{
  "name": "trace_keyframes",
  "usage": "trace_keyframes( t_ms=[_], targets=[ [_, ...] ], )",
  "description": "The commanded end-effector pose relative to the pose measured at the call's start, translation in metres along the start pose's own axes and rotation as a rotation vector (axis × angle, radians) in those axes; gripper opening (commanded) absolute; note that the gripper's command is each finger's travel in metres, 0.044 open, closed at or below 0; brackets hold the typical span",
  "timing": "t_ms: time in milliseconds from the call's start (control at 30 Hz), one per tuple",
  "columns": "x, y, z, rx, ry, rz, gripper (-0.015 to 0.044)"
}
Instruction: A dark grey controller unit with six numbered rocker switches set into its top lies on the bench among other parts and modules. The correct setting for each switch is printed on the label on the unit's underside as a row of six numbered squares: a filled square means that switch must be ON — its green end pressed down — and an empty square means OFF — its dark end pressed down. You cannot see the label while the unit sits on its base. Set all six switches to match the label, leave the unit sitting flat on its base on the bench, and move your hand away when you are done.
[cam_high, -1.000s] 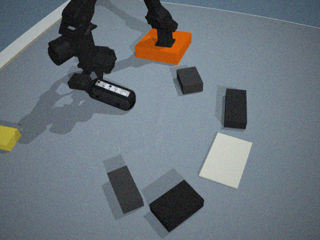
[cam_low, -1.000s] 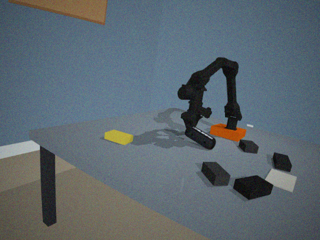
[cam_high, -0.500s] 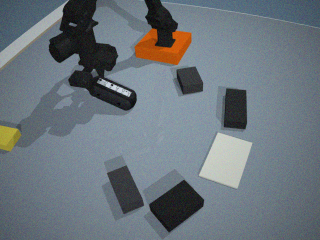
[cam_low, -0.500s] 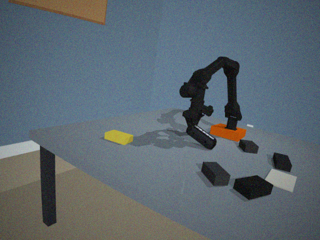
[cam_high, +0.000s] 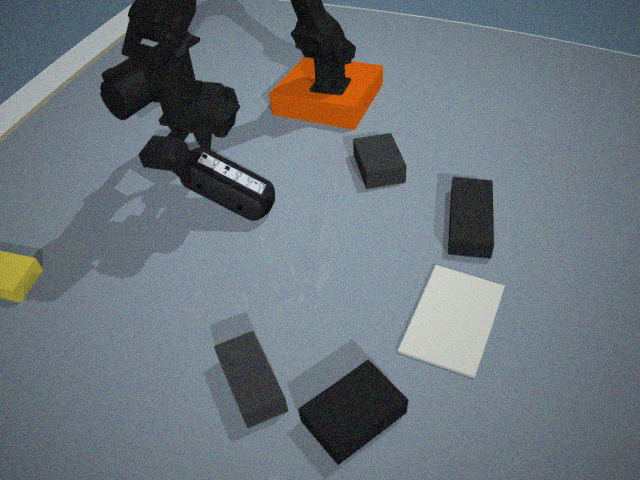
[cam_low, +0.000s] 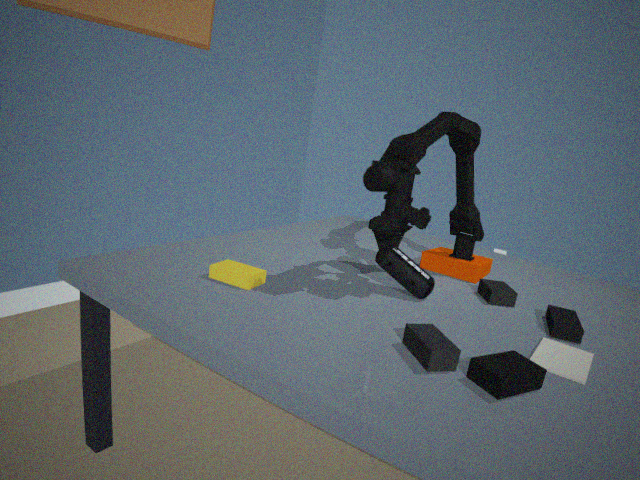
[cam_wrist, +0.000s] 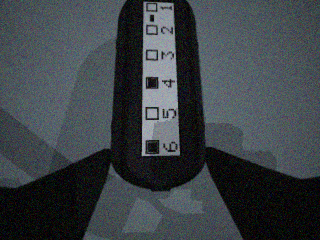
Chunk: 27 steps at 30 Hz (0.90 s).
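The dark controller unit (cam_high: 227, 198) (cam_low: 405, 276) (cam_wrist: 127, 100) is upside down and tilted, one end raised between the fingers, the far end low; whether that end touches the bench is unclear. My gripper (cam_high: 195, 156) (cam_low: 387, 250) (cam_wrist: 158, 153) is shut on the unit's end by number 6, one finger on each side. The white label (cam_high: 232, 173) (cam_low: 413, 264) (cam_wrist: 169, 97) faces up. In the wrist view squares 4 and 6 are filled; 1, 2, 3 and 5 are empty. A small black mark lies between 1 and 2. The rocker switches are hidden underneath.
A yellow block (cam_high: 15, 273) (cam_low: 235, 274) lies left. The orange block (cam_high: 294, 105) (cam_low: 449, 266) is at the arm's base. Dark blocks (cam_high: 379, 160) (cam_high: 470, 217) (cam_high: 250, 379) (cam_high: 354, 410) and a cream plate (cam_high: 452, 320) (cam_low: 563, 360) lie to the right and front.
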<state>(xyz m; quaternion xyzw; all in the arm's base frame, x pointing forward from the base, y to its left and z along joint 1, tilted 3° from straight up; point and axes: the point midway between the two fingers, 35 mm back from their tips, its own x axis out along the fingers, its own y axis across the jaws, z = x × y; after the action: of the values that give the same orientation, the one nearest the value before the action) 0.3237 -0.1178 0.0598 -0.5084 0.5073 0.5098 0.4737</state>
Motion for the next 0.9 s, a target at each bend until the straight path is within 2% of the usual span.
trace_keyframes(
  t_ms=[0, 867],
  targets=[
    [-0.005, -0.002, 0.006, -0.003, -0.005, -0.007, 0.0336],
    [-0.019, -0.002, 0.022, -0.003, -0.007, -0.008, 0.0336]
  ],
)
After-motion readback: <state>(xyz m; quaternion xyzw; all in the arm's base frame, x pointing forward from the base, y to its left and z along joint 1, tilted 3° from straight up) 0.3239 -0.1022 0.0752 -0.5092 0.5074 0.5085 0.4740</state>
